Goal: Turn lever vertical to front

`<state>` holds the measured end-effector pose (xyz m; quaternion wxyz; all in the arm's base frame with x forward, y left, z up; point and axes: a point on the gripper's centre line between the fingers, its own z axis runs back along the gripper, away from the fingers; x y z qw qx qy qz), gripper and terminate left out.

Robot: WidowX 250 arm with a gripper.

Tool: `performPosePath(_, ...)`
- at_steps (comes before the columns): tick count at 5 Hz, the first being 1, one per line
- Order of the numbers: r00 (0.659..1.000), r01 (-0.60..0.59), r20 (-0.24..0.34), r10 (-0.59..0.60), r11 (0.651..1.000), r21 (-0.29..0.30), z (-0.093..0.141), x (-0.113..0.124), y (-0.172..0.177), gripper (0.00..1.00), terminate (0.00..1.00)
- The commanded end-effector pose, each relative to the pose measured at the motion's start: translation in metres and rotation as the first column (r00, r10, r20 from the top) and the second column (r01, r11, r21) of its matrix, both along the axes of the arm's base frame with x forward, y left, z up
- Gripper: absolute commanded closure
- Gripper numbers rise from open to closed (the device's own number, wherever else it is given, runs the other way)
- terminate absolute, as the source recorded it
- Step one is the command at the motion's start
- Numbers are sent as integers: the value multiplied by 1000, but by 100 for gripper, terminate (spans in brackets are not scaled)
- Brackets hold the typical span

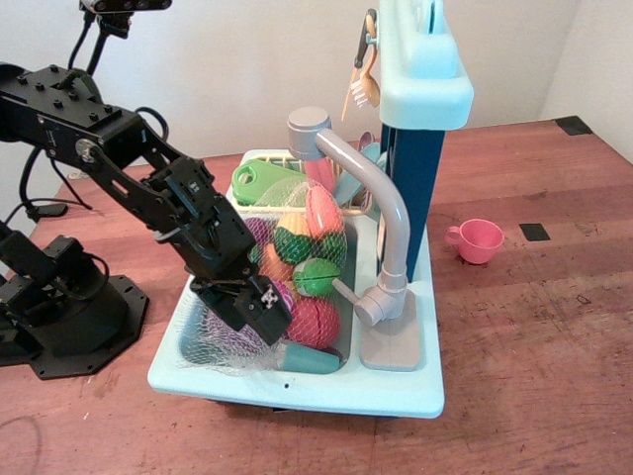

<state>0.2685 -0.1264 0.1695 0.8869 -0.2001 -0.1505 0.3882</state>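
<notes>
The lever (pixel 345 289) is a short thin grey stick on the round grey knob (pixel 367 310) at the foot of the toy faucet. It points left and slightly back, over the sink basin. My gripper (pixel 261 309) hangs low in the basin, left of the lever and apart from it. It rests among the netting of a mesh bag of toy food (pixel 297 259). Its jaws look closed with no gap showing, and nothing is clearly held. The tall curved spout (pixel 381 193) rises behind the lever.
The light blue toy sink (pixel 297 391) stands on a wooden table. A blue and light blue back panel (pixel 420 89) rises behind the faucet, with utensils (pixel 364 74) hanging. A pink cup (pixel 479 240) sits to the right. The arm's black base (pixel 69 312) is on the left.
</notes>
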Motion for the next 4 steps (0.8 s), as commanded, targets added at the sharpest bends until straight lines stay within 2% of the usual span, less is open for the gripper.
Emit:
performPosePath(1,999,5,52,-4,1000,-15,15,5,-1,0,0)
performPosePath(3,999,5,52,-4,1000,-15,15,5,-1,0,0)
performPosePath(4,999,5,52,-4,1000,-15,15,5,-1,0,100)
